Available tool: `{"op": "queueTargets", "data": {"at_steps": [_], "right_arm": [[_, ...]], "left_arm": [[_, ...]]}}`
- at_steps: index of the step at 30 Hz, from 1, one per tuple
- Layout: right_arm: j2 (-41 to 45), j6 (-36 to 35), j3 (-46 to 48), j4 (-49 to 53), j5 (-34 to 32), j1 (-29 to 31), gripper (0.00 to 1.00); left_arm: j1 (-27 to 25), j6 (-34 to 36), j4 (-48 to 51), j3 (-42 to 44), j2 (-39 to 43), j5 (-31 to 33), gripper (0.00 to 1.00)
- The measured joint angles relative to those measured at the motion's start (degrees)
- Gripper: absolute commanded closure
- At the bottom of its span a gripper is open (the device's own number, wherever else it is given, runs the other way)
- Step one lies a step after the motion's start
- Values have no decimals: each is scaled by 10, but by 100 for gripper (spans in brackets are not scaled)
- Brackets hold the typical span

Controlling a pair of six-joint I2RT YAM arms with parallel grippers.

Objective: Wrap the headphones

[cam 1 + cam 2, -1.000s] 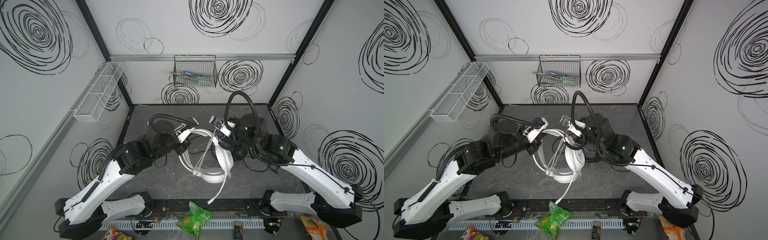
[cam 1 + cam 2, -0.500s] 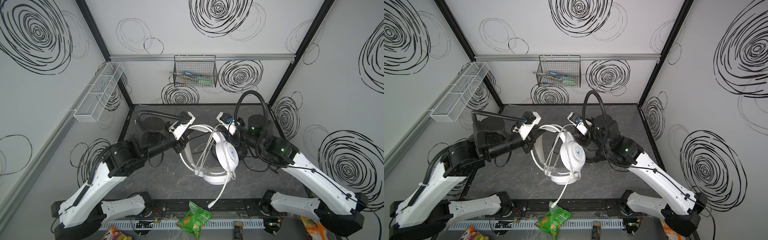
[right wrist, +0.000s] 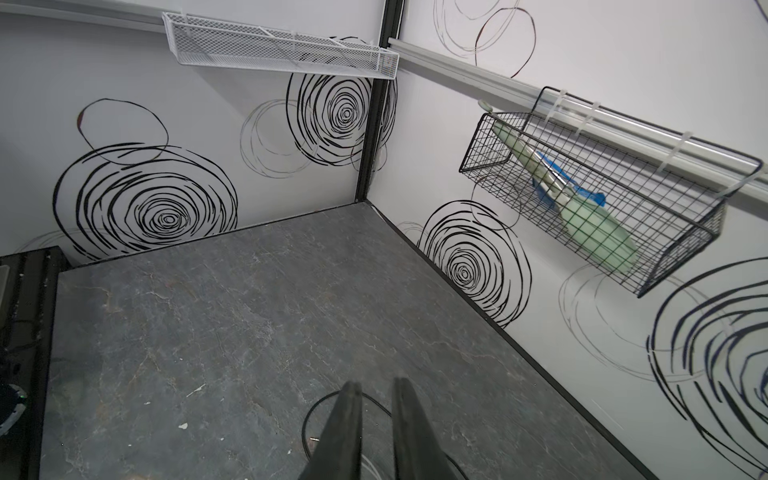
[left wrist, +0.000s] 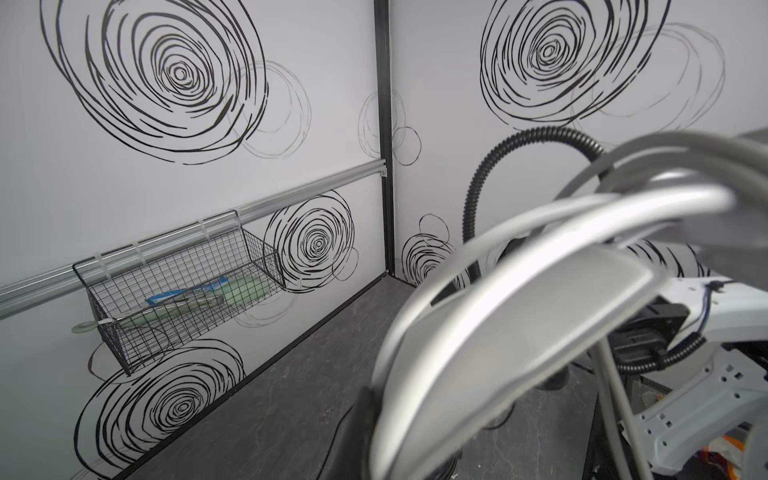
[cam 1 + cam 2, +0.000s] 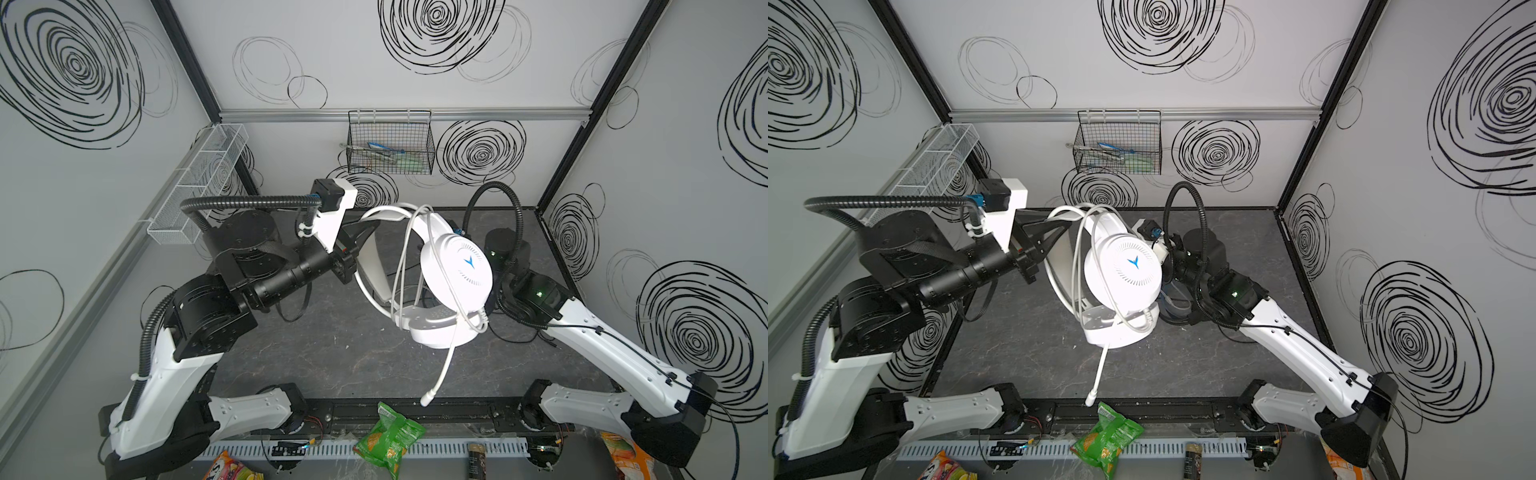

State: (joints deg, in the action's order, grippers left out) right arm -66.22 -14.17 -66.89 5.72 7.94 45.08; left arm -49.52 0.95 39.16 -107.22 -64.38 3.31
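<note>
2 headsets show in both top views. The white headset (image 5: 455,270) hangs clear of the table (image 5: 332,353), its headband (image 5: 386,214) pinched tight in the left pincer (image 5: 368,228). Its white cable (image 5: 398,266) loops over band and cups, and the mic (image 5: 442,372) dangles. The black headset (image 5: 1173,301) lies on the table behind it, mostly hidden.

Left wrist view: the headband fills the near side, blurred.

Right wrist view: the right pincer (image 3: 376,384) stands a narrow gap apart above the table, nothing between its tips, with a black cable (image 3: 305,428) lying beneath.
</note>
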Motion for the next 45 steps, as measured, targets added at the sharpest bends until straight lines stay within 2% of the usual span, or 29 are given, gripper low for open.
{"op": "queueTargets", "data": {"at_steps": [3, 13, 30, 39, 45], "right_arm": [[-11, 24, 10, -28, 20, -1, 87], [-22, 108, 68, -104, 71, -1, 88], [-6, 168, 170, -149, 98, -1, 89], [6, 174, 189, -126, 103, 9, 95], [40, 155, 189, -66, 53, 80, 99]], "left_arm": [[-1, -17, -3, -30, -20, 15, 100], [-1, -46, -3, -104, -57, 59, 100], [2, -77, -15, -127, -79, 114, 100], [5, -102, -35, -108, -78, 212, 100], [33, -99, -50, -69, -77, 295, 100]]}}
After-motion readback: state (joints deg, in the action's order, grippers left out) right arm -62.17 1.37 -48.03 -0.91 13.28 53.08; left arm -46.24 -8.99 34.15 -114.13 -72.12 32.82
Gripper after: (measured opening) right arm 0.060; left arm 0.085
